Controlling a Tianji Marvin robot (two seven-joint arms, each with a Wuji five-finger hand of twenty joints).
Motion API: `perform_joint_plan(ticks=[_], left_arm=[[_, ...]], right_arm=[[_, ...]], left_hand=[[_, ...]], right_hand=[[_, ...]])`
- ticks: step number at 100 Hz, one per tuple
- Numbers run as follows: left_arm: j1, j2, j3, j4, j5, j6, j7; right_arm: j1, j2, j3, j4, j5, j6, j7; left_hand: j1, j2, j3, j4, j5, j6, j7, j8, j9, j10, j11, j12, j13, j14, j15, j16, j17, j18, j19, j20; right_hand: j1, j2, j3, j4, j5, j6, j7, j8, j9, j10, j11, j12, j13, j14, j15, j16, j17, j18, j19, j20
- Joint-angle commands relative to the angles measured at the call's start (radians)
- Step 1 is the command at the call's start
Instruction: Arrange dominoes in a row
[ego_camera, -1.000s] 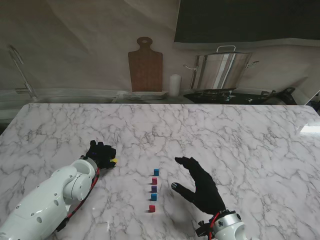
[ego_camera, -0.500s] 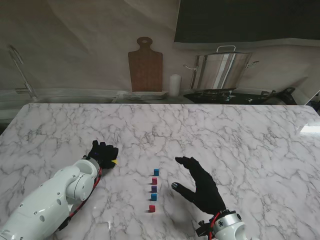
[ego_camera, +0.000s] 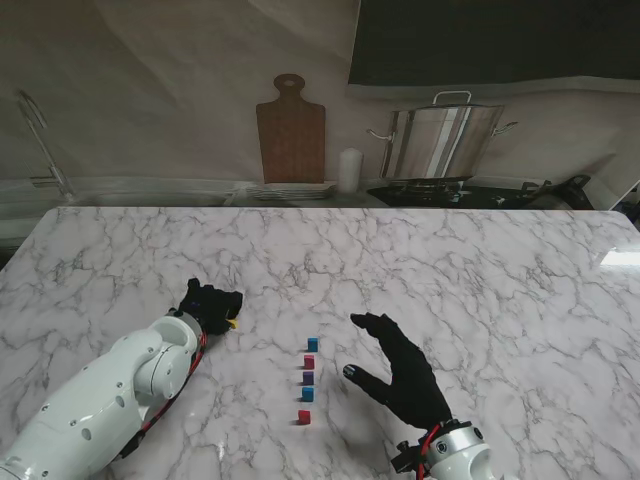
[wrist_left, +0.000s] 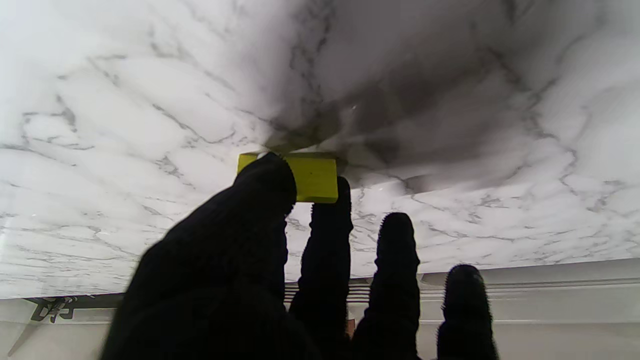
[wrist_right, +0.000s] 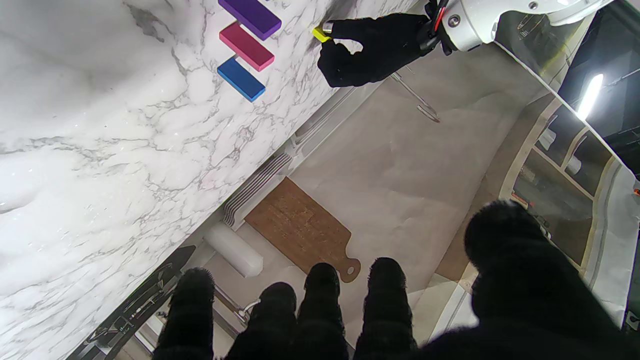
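The yellow domino (wrist_left: 315, 177) sat pinched at the tips of the left hand (ego_camera: 210, 306), thumb on one side and a finger (wrist_left: 327, 220) on the other, held close over the marble table (ego_camera: 480, 270); whether its lower edge touched the stone could not be told. In the stand's view it showed only as a small yellow speck at the fingertips, well to the left of the row.

The row itself stood near the table's middle — five dominoes in a line running away from me: a red domino (ego_camera: 304, 416) nearest, then a blue domino (ego_camera: 308, 394), a purple domino (ego_camera: 308, 378), a pink domino (ego_camera: 309, 361) and a second blue domino (ego_camera: 313, 344) farthest. The gap between the nearest red piece and its neighbour looked wider than the others.

The right hand (ego_camera: 400, 372) grasped nothing, its fingers spread, hovering just right of the row with the thumb pointing toward it.

My judgement of the risks: the grip on the yellow piece was narrow, on fingertips alone, so it could twist or slip out on the carry. Set down too close to the line, a brush from a finger could topple one piece into the rest. The right thumb, so near the row, could do the same if it drifted left.

Behind the table stood a wooden cutting board (ego_camera: 291, 132), a white candle (ego_camera: 348, 170) and a steel stockpot (ego_camera: 440, 140). No brand, label or writing could be read anywhere.
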Motion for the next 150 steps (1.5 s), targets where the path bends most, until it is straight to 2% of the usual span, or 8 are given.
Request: perform_joint_plan(ticks=[1,38,85,101,111,126,136,150], left_arm=[[0.017,-0.003,0.012,0.020,-0.002,0.001,-0.027],[0.016,0.001,0.007,0.014,0.017,-0.021,-0.032],[0.033,-0.003,-0.008,-0.002,0.014,-0.007,-0.017],[0.063,-0.007,-0.049,-0.037,0.015,-0.020,0.002],[0.087,-0.010,-0.081,-0.072,0.014,-0.034,0.013],[0.118,-0.015,-0.120,-0.130,-0.008,-0.051,0.009],[0.135,-0.017,-0.139,-0.164,-0.038,-0.063,-0.007],[0.149,-0.023,-0.146,-0.190,-0.070,-0.065,0.000]], right_arm=[[-0.004,-0.002,0.000,-0.003,0.001,0.005,0.000],[-0.004,-0.002,0.000,-0.002,0.001,0.002,-0.002],[-0.004,-0.003,-0.001,-0.001,0.002,0.001,-0.003],[-0.004,-0.003,-0.001,-0.002,0.001,0.002,-0.004],[-0.004,-0.003,-0.001,-0.001,0.001,0.002,-0.005],[-0.004,-0.003,-0.002,-0.001,0.000,0.002,-0.004],[-0.004,-0.003,-0.002,-0.001,0.000,0.002,-0.006],[-0.005,-0.003,-0.001,-0.001,0.000,0.000,-0.008]], left_hand=[[0.045,-0.046,0.026,-0.001,-0.015,-0.025,0.024,0.025,0.127,-0.132,0.071,0.008,0.001,-0.004,0.013,0.006,-0.008,0.014,0.022,-0.012],[0.024,-0.045,0.020,-0.007,0.040,0.026,-0.328,-0.291,0.101,-0.152,0.142,-0.014,-0.015,0.005,0.002,0.001,-0.012,0.018,0.007,-0.046],[0.024,0.053,-0.113,0.020,0.219,-0.023,-0.128,-0.465,0.049,-0.094,0.057,0.066,-0.049,0.044,-0.008,0.014,-0.015,0.022,-0.040,-0.026],[0.019,0.032,-0.120,0.024,0.254,-0.028,-0.121,-0.494,-0.257,-0.031,0.253,-0.187,-0.128,0.048,-0.024,0.012,-0.017,0.019,-0.102,-0.008],[0.009,0.008,-0.111,0.020,0.285,-0.046,-0.135,-0.509,-0.355,-0.029,0.390,-0.048,-0.163,0.030,0.031,0.061,-0.017,0.018,-0.118,0.000],[0.000,-0.002,-0.112,0.019,0.301,-0.068,-0.146,-0.518,-0.229,-0.090,0.609,0.413,-0.133,-0.006,0.212,0.204,-0.017,0.023,-0.110,0.023],[-0.001,0.000,-0.113,0.022,0.303,-0.081,-0.153,-0.517,-0.038,-0.174,0.616,0.350,-0.042,-0.037,0.232,0.206,-0.014,0.026,-0.081,0.032],[0.014,0.023,-0.125,0.028,0.258,-0.098,-0.143,-0.482,0.115,-0.213,0.269,0.175,0.017,-0.018,0.122,0.108,-0.014,0.025,-0.049,0.004]], right_hand=[[0.006,0.012,-0.003,-0.014,-0.011,-0.014,0.017,-0.016,-0.018,-0.003,0.023,-0.004,0.016,-0.010,-0.007,0.004,-0.004,-0.023,0.012,-0.007],[0.005,0.012,-0.003,-0.014,-0.012,-0.013,0.017,-0.018,-0.018,-0.003,0.025,-0.005,0.016,-0.009,-0.007,0.004,-0.003,-0.025,0.012,-0.008],[0.004,0.013,-0.002,-0.014,-0.012,-0.014,0.018,-0.018,-0.018,-0.002,0.026,-0.005,0.017,-0.009,-0.006,0.004,-0.002,-0.024,0.013,-0.008],[0.004,0.014,-0.001,-0.014,-0.012,-0.012,0.019,-0.019,-0.018,-0.001,0.026,-0.005,0.017,-0.009,-0.007,0.004,-0.003,-0.024,0.013,-0.008],[0.004,0.013,-0.001,-0.014,-0.012,-0.013,0.019,-0.019,-0.018,-0.003,0.027,-0.005,0.017,-0.010,-0.007,0.004,-0.002,-0.024,0.013,-0.008],[0.004,0.014,-0.001,-0.014,-0.011,-0.013,0.019,-0.019,-0.018,-0.002,0.027,-0.005,0.016,-0.009,-0.007,0.004,-0.002,-0.024,0.014,-0.008],[0.003,0.013,-0.001,-0.014,-0.012,-0.013,0.019,-0.019,-0.018,-0.003,0.027,-0.005,0.016,-0.010,-0.007,0.004,-0.002,-0.024,0.014,-0.008],[0.003,0.014,-0.001,-0.014,-0.011,-0.013,0.019,-0.020,-0.018,-0.002,0.027,-0.005,0.016,-0.009,-0.007,0.004,-0.002,-0.024,0.014,-0.008]])
